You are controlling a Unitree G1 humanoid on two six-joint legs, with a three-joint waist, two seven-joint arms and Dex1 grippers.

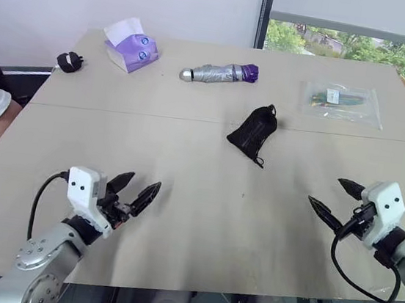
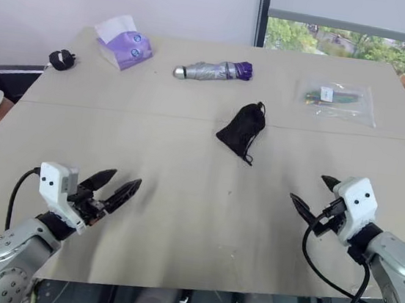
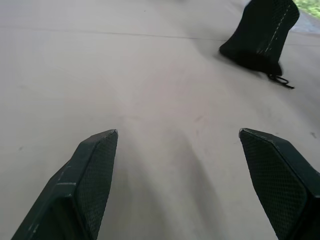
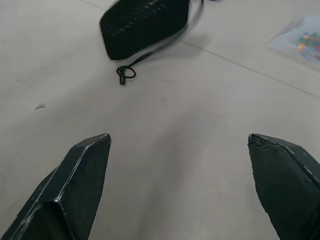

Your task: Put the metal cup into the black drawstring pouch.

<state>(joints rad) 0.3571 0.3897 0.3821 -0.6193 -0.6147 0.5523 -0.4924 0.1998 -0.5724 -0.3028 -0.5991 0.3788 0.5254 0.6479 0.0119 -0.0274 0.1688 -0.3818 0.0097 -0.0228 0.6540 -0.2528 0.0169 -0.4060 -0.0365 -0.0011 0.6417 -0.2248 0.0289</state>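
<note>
The black drawstring pouch [image 1: 253,131] lies bulging near the centre of the counter [image 1: 180,215], its cord trailing toward six o'clock. No metal cup can be seen; whether it sits inside the pouch cannot be told. The left pincer [image 1: 139,189] at seven o'clock and the right pincer [image 1: 336,197] at four o'clock both hover released, grasping nothing, well apart from the pouch

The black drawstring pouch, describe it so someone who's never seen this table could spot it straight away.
On the beige table, look near the middle, just in front of the folded umbrella. The black drawstring pouch lies there alone: soft black fabric with a thin trailing cord, larger than the black plug adapter at the far-left corner.
</note>
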